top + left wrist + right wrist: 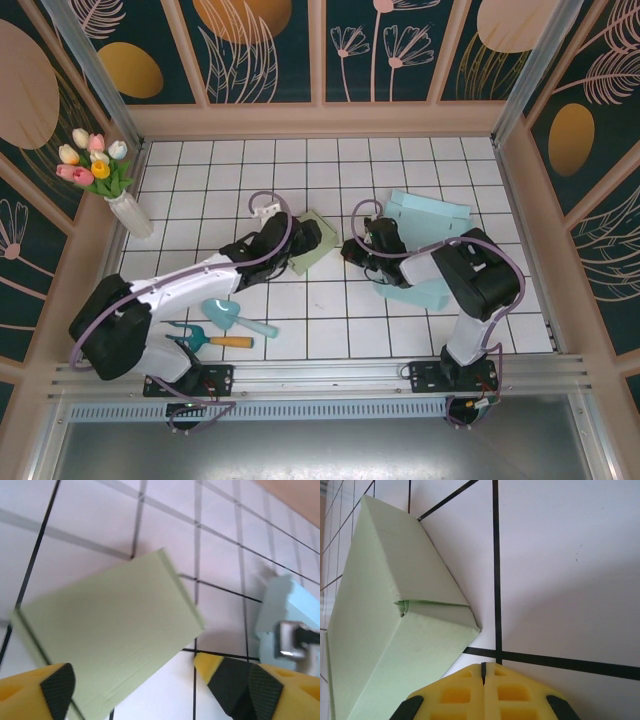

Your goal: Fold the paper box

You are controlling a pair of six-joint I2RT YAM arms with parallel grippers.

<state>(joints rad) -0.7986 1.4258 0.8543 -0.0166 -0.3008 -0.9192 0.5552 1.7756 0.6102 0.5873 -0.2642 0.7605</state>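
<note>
Yellow-fingered, the left gripper (142, 680) stands spread wide over the green paper box (110, 630), one finger at each side of its near end. The right gripper (482, 677) is pressed together and empty, its tip just beside a corner of the same box. The box lies folded near the middle of the white tiled worktop (300, 170). A pale blue box (430, 215) lies under the right arm, toward the right edge. A teal scoop (225, 315) and an orange-handled fork (215, 341) lie near the front-left corner, and a vase of tulips (128, 212) stands by the left edge.
</note>
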